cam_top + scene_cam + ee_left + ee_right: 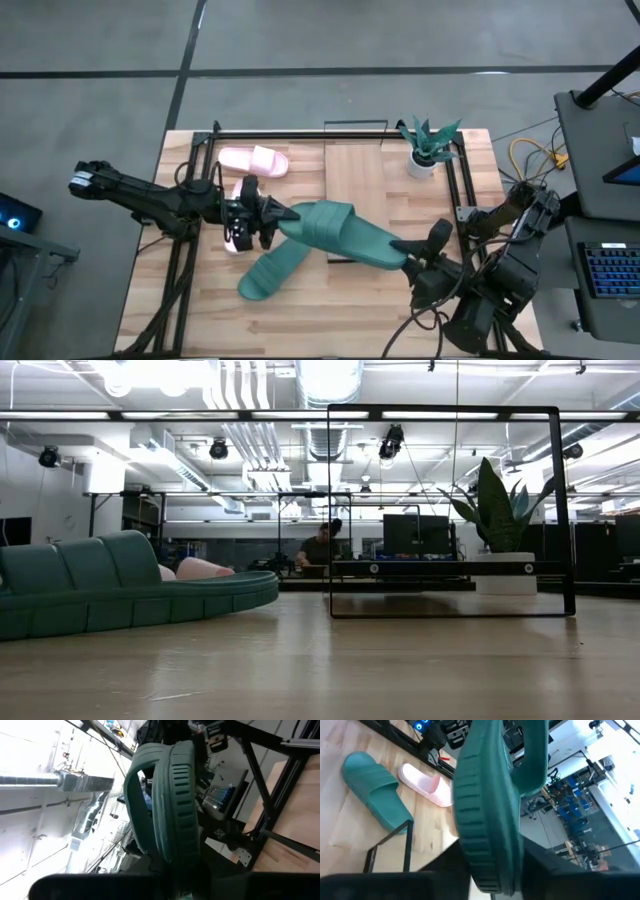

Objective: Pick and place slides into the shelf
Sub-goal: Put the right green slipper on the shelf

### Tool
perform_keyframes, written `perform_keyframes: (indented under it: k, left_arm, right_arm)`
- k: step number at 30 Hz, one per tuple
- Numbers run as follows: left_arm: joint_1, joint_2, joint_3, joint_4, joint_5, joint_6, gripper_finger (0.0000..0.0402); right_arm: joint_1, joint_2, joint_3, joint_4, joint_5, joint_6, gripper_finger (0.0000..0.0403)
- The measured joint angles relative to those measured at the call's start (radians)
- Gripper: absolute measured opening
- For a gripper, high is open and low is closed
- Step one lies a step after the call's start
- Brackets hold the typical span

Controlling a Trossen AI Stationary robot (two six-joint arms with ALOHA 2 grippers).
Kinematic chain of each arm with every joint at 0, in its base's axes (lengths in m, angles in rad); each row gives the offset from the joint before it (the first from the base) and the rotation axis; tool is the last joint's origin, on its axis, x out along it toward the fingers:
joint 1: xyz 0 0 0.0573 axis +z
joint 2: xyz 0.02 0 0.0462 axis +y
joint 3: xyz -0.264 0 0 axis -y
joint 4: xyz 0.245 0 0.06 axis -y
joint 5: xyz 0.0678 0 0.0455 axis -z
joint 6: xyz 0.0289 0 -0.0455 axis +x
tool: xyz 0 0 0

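Far left: left arm reaching in across the table, left gripper (262,213) clamped shut on the toe end of a teal slide (345,233) held clear of the tabletop (200,300). Just beside that gripper, a pink slide (238,232) partly hidden beneath it, so a careless swing could knock it. Farther back, a second pink slide (254,160) lying near the shelf's far-left corner. Nearer, a second teal slide (272,272) flat on the table, untouched, directly below the carried one; easily struck if the carried slide drops.

Centre: shelf (355,175), light plank top inside a thin black frame, with the raised slide's middle hanging over its near edge. Potted plant (428,148) beside its far-right corner, liable to tip if brushed.

Right: right gripper (425,250) at the heel end of the same slide, fingers around it but cannot tell whether gripping or letting go. Main risk: with only the left end firmly pinched, soft foam sagging, twisting or slipping out. Opposite risk: both ends held while the arms part, stretching or tearing loose.
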State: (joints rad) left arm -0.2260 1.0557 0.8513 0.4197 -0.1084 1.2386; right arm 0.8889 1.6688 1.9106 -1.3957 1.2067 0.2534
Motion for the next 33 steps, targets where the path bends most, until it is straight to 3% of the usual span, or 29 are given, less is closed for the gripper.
perform_keyframes:
  k: [6, 11, 15, 21, 33]
  left_arm:
    - [0.0, -0.022, 0.0, 0.0, -0.055, 0.002, 0.0019]
    - [0.0, -0.062, 0.0, -0.014, -0.114, 0.011, 0.0019]
    - [0.0, -0.096, -0.002, -0.049, -0.223, 0.044, 0.0019]
    - [0.002, -0.104, -0.007, -0.073, -0.373, 0.06, 0.0019]
    - [0.004, -0.095, -0.019, -0.116, -0.426, 0.088, 0.0019]
  right_arm:
    - [0.001, 0.0, 0.0, -0.004, -0.001, 0.021, 0.02]
    - [0.001, 0.0, 0.0, -0.027, 0.0, 0.016, 0.0233]
    - [0.001, -0.008, 0.0, -0.072, 0.012, 0.084, 0.0237]
    - [0.001, -0.01, 0.0, -0.085, 0.096, 0.334, 0.0225]
    - [0.006, -0.012, 0.0, -0.123, 0.13, 0.386, 0.0219]
